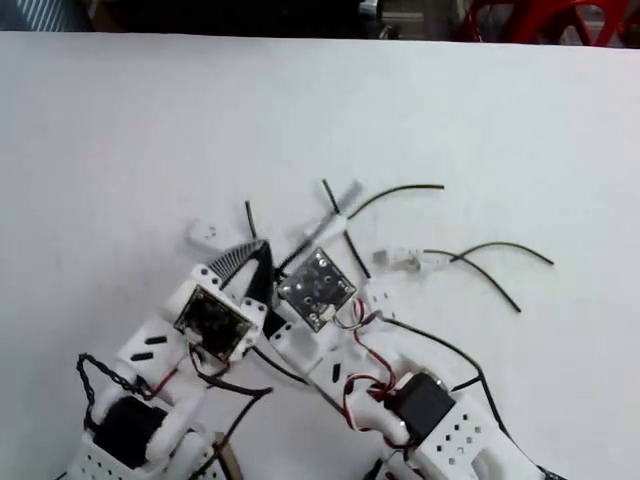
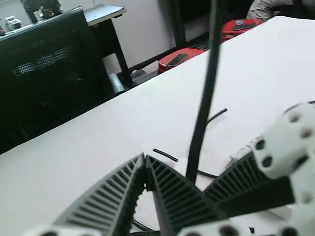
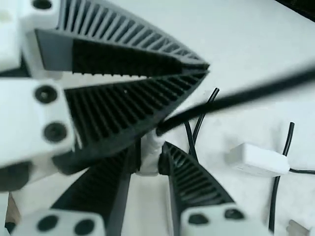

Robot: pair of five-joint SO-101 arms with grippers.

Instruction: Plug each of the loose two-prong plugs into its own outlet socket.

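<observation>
Well, right gripper (image 3: 149, 147) pinched one plug (image 3: 147, 160) in its jaws, left gripper (image 2: 145, 160) had its jaws pressed together, nothing looked plugged in yet.

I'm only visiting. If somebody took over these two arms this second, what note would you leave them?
Left gripper: shut, nothing seen in it, tip close to the right one.
Right gripper: shut on a white plug whose black cord trails away.
A white piece and a second white piece with black cords lie loose on the table.
Done: no plug visibly seated in a socket.
Left: seat the held plug, then the rest.
</observation>
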